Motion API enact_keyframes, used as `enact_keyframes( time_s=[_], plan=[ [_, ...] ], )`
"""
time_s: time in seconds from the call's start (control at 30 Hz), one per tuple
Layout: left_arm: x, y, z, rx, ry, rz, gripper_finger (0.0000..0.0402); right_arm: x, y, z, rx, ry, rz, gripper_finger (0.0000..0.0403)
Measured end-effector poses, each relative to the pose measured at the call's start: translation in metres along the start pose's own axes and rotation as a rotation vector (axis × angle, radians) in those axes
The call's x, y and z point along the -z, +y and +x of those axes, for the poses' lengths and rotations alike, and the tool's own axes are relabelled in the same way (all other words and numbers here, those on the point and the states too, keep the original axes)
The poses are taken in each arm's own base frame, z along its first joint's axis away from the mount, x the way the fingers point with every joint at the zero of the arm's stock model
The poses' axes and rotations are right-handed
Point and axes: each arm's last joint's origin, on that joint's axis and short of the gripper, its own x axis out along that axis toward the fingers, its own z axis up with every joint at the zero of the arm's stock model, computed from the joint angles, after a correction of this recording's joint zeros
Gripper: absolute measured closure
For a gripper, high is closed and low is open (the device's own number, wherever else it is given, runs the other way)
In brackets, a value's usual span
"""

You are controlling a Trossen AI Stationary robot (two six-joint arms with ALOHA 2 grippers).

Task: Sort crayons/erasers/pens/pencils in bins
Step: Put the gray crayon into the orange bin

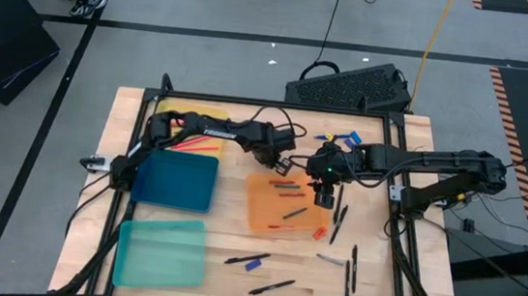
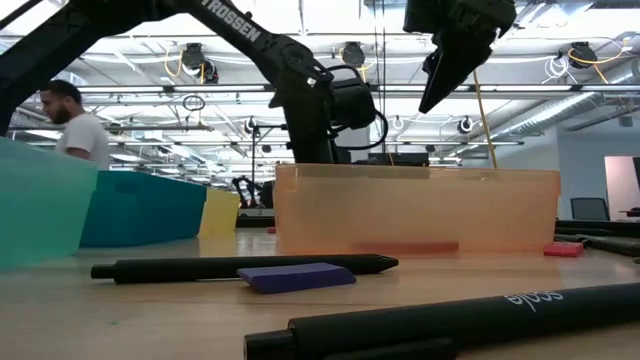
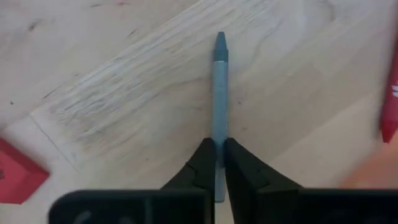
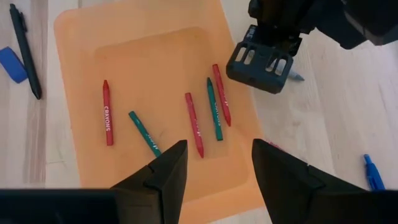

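Several red and green crayons (image 4: 194,124) lie in the orange bin (image 1: 259,216). My left gripper (image 3: 219,155) is just off that bin's far edge, low over the table, shut on a grey crayon (image 3: 220,87). My right gripper (image 4: 214,168) hangs open above the orange bin with nothing between its fingers; the low view shows it high over the bin (image 2: 415,210). The blue bin (image 1: 178,179) and the teal bin (image 1: 159,252) stand to the left, and the yellow bin (image 1: 199,115) is under the left arm. Black pens (image 1: 339,223) lie near the table's right front. My left gripper pinches the grey crayon between its two fingers near one end (image 3: 219,134). The fingers (image 3: 202,165) come from above, and the crayon runs out ahead of them, its pointed tip (image 3: 220,42) away from the gripper. Whether it lies on the wood or just above it, I cannot tell.
A red eraser (image 3: 12,177) lies by the left gripper, another (image 1: 319,233) at the orange bin's near right corner. A blue eraser (image 1: 255,263) lies beside a pen (image 1: 238,258) in front. Blue items (image 1: 348,137) lie at the far edge. A person (image 2: 75,125) stands beyond the table.
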Motion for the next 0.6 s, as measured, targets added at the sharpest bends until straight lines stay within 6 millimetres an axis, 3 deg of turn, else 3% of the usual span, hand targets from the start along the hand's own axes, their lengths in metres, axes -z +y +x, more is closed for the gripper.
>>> enact_keyframes(
  time_s=[0.1, 0.3, 0.4, 0.6],
  plan=[
    [-0.002, 0.002, -0.003, 0.008, 0.0, 0.02, 0.0382, 0.0, 0.0, 0.0, 0.003, 0.0, -0.02, 0.0232],
    [-0.005, 0.007, -0.033, -0.027, -0.082, 0.101, 0.0383, 0.0, -0.001, 0.0, 0.034, -0.002, -0.07, 0.0232],
    [-0.009, 0.002, -0.066, 0.022, -0.186, 0.133, 0.0389, 0.0, -0.003, -0.005, 0.036, -0.017, -0.089, 0.0232],
    [0.012, -0.014, -0.127, 0.111, -0.273, 0.299, 0.0373, 0.005, -0.009, -0.028, 0.097, -0.077, -0.167, 0.0232]
  ],
)
